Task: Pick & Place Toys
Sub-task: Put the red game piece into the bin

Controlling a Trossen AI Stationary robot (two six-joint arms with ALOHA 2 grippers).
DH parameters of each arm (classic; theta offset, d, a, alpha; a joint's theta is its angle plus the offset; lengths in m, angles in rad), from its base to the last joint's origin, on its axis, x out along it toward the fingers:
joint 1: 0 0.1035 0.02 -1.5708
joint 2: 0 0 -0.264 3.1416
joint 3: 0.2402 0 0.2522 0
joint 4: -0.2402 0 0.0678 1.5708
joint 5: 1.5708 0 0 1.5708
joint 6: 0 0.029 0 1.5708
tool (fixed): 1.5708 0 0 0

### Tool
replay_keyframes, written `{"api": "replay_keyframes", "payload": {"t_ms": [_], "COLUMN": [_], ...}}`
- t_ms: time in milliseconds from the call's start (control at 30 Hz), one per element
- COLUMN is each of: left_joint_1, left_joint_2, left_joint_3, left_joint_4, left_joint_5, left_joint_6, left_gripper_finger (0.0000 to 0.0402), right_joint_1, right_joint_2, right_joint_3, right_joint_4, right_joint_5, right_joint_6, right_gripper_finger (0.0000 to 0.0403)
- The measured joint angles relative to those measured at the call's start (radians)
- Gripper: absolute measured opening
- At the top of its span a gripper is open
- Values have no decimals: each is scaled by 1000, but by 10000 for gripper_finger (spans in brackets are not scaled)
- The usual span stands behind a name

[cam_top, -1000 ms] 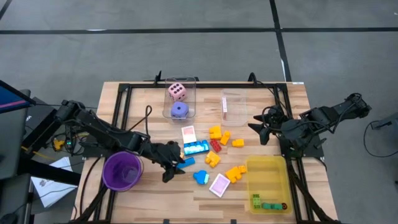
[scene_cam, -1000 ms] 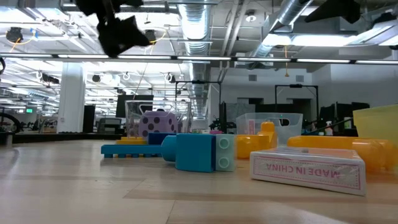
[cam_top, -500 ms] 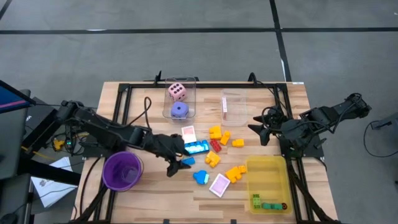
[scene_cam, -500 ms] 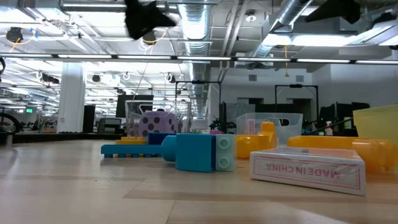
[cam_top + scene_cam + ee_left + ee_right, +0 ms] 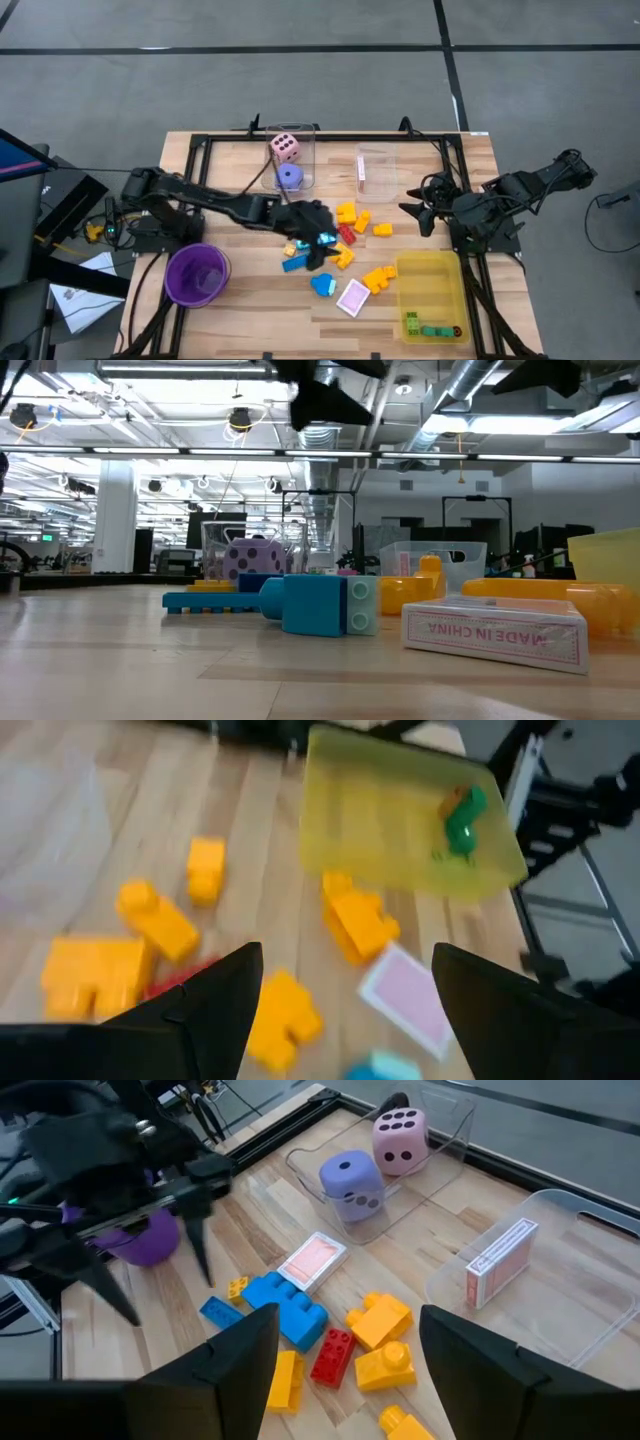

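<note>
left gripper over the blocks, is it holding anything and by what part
Nothing is held. The left gripper hangs open above the blue block with empty fingers. The right gripper waits open and empty near the table's right side.

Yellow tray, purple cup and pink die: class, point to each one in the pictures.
yellow tray [image 5: 433, 270], high view, bare floor of the tray.
purple cup [image 5: 196, 273], high view, its inside.
pink die [image 5: 399, 1136], right wrist view, its dotted face.

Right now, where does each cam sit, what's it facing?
High: overhead, straight down; both arms, left claw open over the blocks.
Low: tabletop level, facing the room; blue block, card box.
Left wrist: own fingers, looking at the yellow tray.
Right wrist: own fingers, facing the dice.
Shared: both wrist views show yellow blocks.
</note>
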Motion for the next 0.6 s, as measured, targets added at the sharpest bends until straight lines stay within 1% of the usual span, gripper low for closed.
{"api": "replay_keyframes", "payload": {"t_ms": [100, 167, 333, 467, 600], "left_joint_1": [37, 55, 79, 90, 106], "left_joint_2": [60, 92, 166, 198, 226], "left_joint_3": [65, 113, 235, 286, 286], "left_joint_4": [53, 48, 56, 53, 1], "left_joint_5": [0, -2, -3, -8, -19], "left_joint_6": [12, 15, 98, 140, 148], "left_gripper_finger": [290, 290, 290, 290, 290], "right_joint_1": [0, 0, 0, 0, 0], "right_joint_2": [0, 0, 0, 0, 0], "right_joint_3": [0, 0, 0, 0, 0], "right_joint_4": [-1, -1, -3, -4, -7], "right_joint_5": [0, 0, 0, 0, 0], "right_joint_6": [-4, -4, -5, -6, -6], "right_gripper_finger": [234, 234, 234, 234, 234]}}
